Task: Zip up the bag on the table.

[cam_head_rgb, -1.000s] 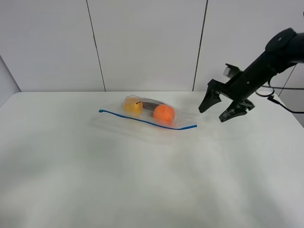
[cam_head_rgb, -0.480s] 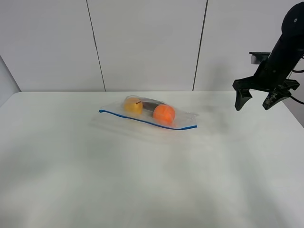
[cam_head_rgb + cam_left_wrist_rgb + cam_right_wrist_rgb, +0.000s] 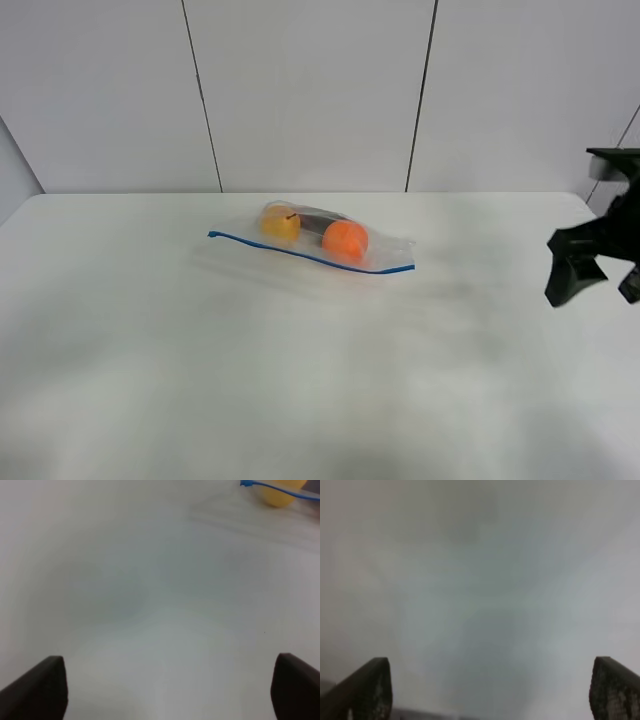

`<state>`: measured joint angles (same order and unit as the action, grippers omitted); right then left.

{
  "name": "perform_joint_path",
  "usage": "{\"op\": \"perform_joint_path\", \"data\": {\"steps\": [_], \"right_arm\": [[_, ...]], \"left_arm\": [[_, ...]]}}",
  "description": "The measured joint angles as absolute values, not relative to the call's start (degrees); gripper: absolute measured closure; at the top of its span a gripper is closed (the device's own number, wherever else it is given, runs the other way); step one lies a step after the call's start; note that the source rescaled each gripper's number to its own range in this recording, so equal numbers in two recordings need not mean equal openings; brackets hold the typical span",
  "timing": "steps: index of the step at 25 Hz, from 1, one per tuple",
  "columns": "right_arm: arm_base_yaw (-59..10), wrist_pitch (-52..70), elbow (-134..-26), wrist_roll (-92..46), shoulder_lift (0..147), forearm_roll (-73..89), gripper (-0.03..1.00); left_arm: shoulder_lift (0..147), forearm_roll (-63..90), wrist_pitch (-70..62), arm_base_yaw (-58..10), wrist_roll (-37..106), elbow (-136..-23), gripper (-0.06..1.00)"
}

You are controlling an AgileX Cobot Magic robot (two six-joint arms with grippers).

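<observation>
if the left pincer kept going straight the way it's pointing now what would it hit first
Most likely the bare table: the left pincer is open, with only white surface ahead of it. The bag lies far off at the view's edge, not in line. Depth is hard to judge.

Clear plastic bag with a blue zipper strip lies flat near the far edge of the white table, holding yellow and orange fruit.

Bare table lies on every side of the bag, the only thing standing on it.
</observation>
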<state>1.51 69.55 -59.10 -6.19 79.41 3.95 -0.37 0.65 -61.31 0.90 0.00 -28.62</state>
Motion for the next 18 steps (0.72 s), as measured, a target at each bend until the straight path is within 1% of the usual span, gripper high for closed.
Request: {"op": "perform_joint_path", "data": {"steps": [6, 11, 14, 18], "right_arm": [[1.51, 68.59, -42.47, -6.66, 60.88, 4.0, 0.04], [1.51, 62.55, -31.83, -6.66, 42.51, 4.0, 0.04], [1.51, 60.08, -28.67, -6.66, 31.66, 4.0, 0.04], [1.18, 58.98, -28.46, -6.6, 20.41, 3.77, 0.04]], "left_arm": [[-0.37, 0.65, -61.31, 0.9, 0.0, -28.62, 0.01], [-0.37, 0.65, -61.31, 0.9, 0.0, -28.62, 0.01], [-0.37, 0.65, -61.31, 0.9, 0.0, -28.62, 0.01], [-0.37, 0.65, -61.31, 0.9, 0.0, -28.62, 0.01]]}}
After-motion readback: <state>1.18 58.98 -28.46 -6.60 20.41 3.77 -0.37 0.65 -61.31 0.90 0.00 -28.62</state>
